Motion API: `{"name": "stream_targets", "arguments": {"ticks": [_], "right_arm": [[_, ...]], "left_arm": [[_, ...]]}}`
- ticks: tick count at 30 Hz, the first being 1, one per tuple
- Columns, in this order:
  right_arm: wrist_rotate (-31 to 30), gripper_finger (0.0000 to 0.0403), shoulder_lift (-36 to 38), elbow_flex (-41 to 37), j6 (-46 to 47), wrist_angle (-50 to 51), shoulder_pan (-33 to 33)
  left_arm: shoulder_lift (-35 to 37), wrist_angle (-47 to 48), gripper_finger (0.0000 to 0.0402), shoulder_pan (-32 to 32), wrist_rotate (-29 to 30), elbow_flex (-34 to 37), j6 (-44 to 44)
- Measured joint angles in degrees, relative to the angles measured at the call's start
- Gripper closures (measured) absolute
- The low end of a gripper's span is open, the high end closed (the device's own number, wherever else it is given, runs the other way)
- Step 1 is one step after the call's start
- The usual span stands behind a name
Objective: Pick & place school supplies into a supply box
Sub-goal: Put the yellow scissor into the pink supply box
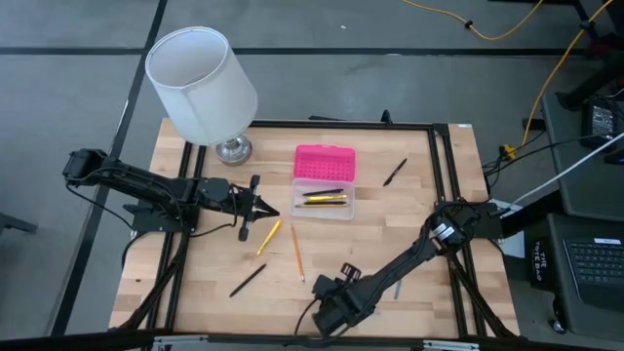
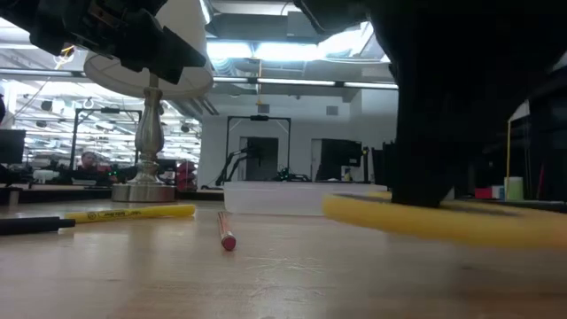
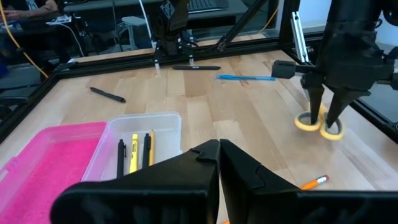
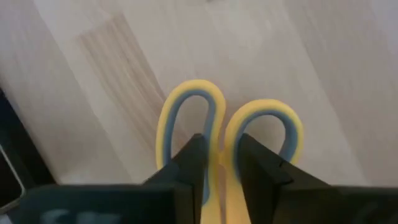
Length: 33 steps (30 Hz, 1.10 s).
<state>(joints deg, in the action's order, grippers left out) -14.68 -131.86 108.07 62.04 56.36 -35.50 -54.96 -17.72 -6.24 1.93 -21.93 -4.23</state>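
Yellow scissor loops filled your right wrist view, the right claw half closed around the bar where the two handles met, low over the table near its front edge. You needed a firm pinch and a straight lift before crossing to the supply box at mid-table. Blades stayed hidden beneath the arm. Your left claw waited shut and empty beside the box.
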Motion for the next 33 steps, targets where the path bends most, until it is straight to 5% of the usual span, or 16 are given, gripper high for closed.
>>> {"name": "stream_targets", "arguments": {"ticks": [10, 17, 25, 33], "right_arm": [[-3.0, 0.0324, 7.3, 0.1, -10.1, 2.5, 2.5], [-11.1, 0.0324, 13.3, 0.2, -17.7, 7.4, 4.5], [-10.9, 0.0324, 14.6, 0.2, -22.1, 8.9, 6.9], [-12.0, 0.0324, 15.1, -10.3, -22.2, 4.4, 8.8]], "left_arm": [[0.0, 0.4, 0.0396, 0.0, 0.0, 0.0, 0.5], [0.0, 1.9, 0.0396, 0.0, 0.0, 0.0, 0.7], [0.0, 2.9, 0.0396, 0.0, 0.0, 0.0, 0.5], [0.0, 3.7, 0.0396, 0.0, 0.0, 0.0, 0.5]]}}
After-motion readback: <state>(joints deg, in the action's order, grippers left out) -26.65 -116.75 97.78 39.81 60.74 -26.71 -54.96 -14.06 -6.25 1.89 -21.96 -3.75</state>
